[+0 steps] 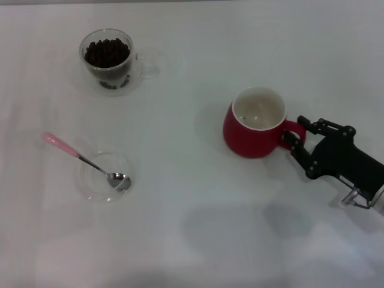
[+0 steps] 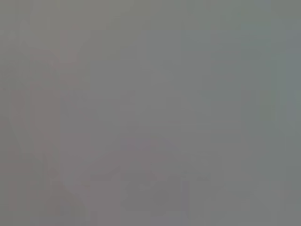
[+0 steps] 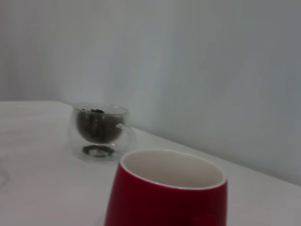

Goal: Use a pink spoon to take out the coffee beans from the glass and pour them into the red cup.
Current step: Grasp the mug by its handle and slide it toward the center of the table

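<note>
Moving with the red cup [image 1: 255, 122], the right end effector [image 1: 290, 131] is closing its fingers around the loop handle, while the pink spoon [image 1: 84, 159] is lying well apart toward the robot's left, bowl in a clear dish [image 1: 96, 186], handle angled away; the left end effector is showing nowhere.

No text, label, brand, number or sign can be read in any view. The red cup [image 1: 255, 129], the glass [image 1: 109, 60] and the white table [image 1: 198, 228] carry plain surfaces, with no readable marking
</note>
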`<state>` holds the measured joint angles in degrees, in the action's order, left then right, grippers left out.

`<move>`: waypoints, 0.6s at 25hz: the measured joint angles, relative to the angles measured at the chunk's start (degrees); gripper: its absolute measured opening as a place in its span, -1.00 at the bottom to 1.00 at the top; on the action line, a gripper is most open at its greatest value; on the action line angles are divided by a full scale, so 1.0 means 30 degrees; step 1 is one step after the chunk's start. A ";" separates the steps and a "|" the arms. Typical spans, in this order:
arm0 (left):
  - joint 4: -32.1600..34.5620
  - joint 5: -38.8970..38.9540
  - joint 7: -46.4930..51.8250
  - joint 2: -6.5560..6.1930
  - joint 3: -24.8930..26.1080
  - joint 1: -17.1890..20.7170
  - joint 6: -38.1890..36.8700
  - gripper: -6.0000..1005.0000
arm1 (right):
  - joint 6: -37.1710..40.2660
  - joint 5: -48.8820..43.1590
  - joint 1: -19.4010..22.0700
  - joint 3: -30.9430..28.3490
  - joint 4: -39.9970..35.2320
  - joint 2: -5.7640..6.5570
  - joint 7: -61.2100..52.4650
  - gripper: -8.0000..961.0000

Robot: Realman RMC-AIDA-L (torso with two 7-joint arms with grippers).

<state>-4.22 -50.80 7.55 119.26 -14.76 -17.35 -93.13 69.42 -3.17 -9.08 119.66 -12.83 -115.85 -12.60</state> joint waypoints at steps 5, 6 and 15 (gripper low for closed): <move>0.0005 0.0001 -0.0001 0.0000 -0.0001 0.0049 -0.0005 0.02 | -0.0076 0.0000 -0.0031 0.0673 -0.0370 -0.0022 -0.0012 -0.23; 0.0013 0.0000 0.0000 0.0000 0.0000 0.0063 -0.0007 0.02 | -0.0131 0.0002 -0.0039 0.0779 -0.0422 -0.0024 -0.0014 -0.23; 0.0033 0.0000 0.0000 0.0001 0.0000 0.0132 -0.0016 0.02 | -0.0155 0.0004 -0.0109 0.2039 -0.0859 -0.0025 -0.0072 -0.21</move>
<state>-4.12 -50.80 7.55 119.27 -14.77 -16.96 -93.18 68.95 -3.16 -9.40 125.77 -15.40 -115.93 -12.82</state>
